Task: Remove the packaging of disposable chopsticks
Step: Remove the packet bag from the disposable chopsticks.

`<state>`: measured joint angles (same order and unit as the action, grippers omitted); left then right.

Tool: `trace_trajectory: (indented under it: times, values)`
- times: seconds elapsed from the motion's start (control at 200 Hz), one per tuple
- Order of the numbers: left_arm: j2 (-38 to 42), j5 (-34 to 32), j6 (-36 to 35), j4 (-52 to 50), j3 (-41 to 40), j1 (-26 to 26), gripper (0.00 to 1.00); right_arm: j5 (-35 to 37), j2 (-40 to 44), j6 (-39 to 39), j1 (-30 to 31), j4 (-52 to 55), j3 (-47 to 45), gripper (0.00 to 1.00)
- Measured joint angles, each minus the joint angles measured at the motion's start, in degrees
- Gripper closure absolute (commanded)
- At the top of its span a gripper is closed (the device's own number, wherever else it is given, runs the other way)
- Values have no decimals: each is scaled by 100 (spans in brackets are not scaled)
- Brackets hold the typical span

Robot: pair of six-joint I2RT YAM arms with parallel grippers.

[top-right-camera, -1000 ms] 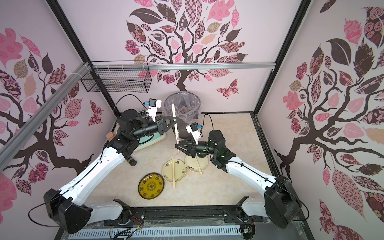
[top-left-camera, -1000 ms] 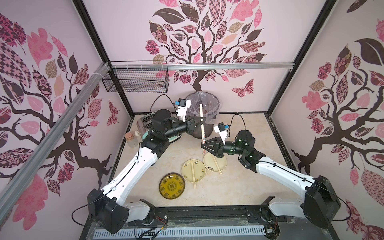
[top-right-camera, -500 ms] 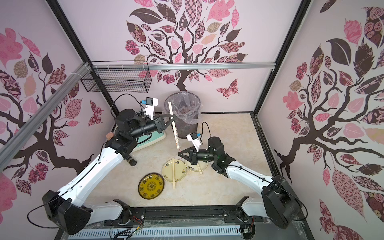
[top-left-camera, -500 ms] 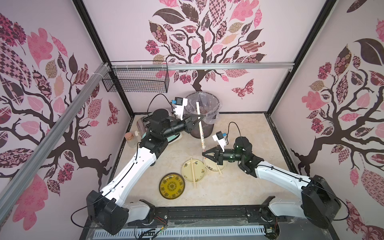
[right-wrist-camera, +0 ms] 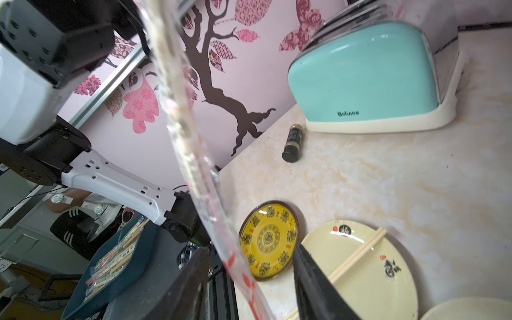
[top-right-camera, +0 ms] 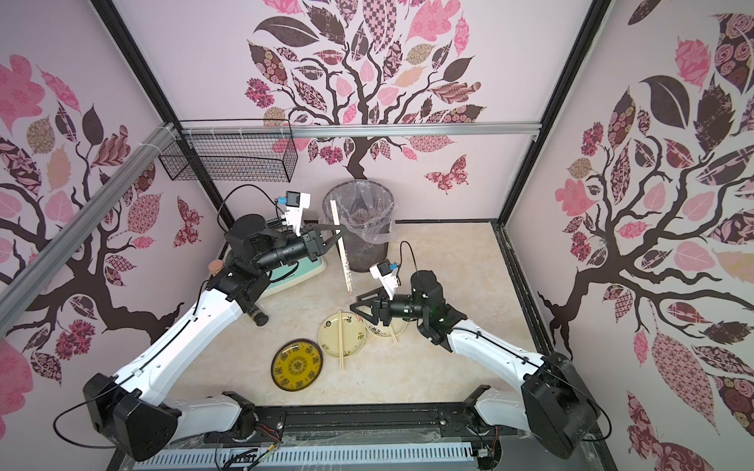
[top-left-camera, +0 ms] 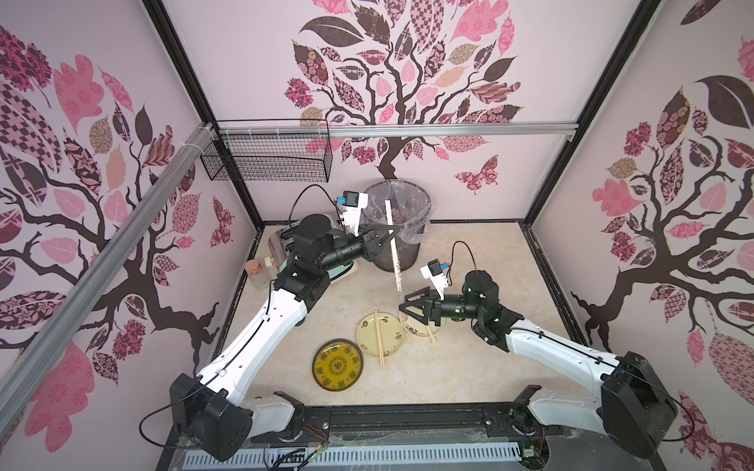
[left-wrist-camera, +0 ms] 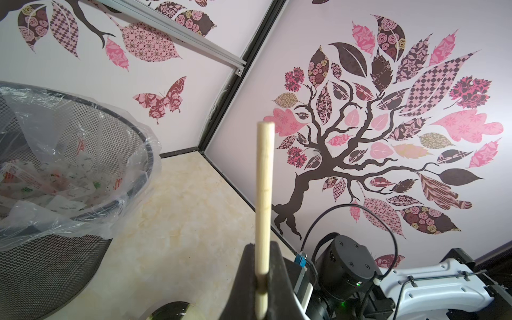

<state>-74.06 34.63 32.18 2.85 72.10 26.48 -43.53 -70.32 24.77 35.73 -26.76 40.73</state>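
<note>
The mesh bin [top-left-camera: 408,257] has a clear bag [top-left-camera: 423,230] with crumpled wrappers [left-wrist-camera: 55,182] inside. One cream plate [top-left-camera: 365,331] holds a chopstick pair [top-left-camera: 380,344]; a second cream plate [top-left-camera: 415,331] holds another pair [top-left-camera: 430,335]. A yellow plate [top-left-camera: 338,364] lies beside them. The blue-green toaster [right-wrist-camera: 365,74] says "Belinee". The surface [top-left-camera: 469,367] looks like pale stone; the walls [top-left-camera: 449,122] are pink with trees. The left jaws are shut on the held pair [left-wrist-camera: 264,180], up by the bin. Its sleeve [right-wrist-camera: 184,138] hangs between the right jaws, which stand apart, not pinching it.
</note>
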Motion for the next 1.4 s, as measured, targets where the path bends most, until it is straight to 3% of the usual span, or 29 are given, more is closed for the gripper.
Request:
trace_trajectory:
  times: [0.1, 0.385, 0.475, 0.59, 0.66, 0.815, 0.95, 1.16, 1.401]
  values:
    - [0, 13, 39, 4, -22, 0, 100, 24, -2, -37, 0, 2, 289, 56]
    - [0, -9, 35, 9, -22, -13, 100, -48, -162, -55, 0, -31, 339, 94]
    - [0, -4, 42, 15, -22, -24, 100, -59, -146, 4, 26, -37, 160, 100]
    - [0, 0, 46, 17, -22, -24, 100, -57, -90, 35, 26, -2, -179, 100]
    - [0, 2, 52, 31, -22, -24, 100, -57, -74, 74, 26, 9, -306, 94]
    - [0, 13, 79, 52, -22, -24, 100, -15, -50, 111, 26, 44, -337, 51]
    - [0, 13, 85, 52, -22, -24, 100, 42, -37, 63, 26, 116, -175, 47]
    - [0, 20, 87, 52, -44, -24, 100, 90, -44, 22, 26, 129, 221, 63]
    - [0, 11, 83, 52, -55, -24, 100, 122, -177, 24, 31, 151, 264, 97]
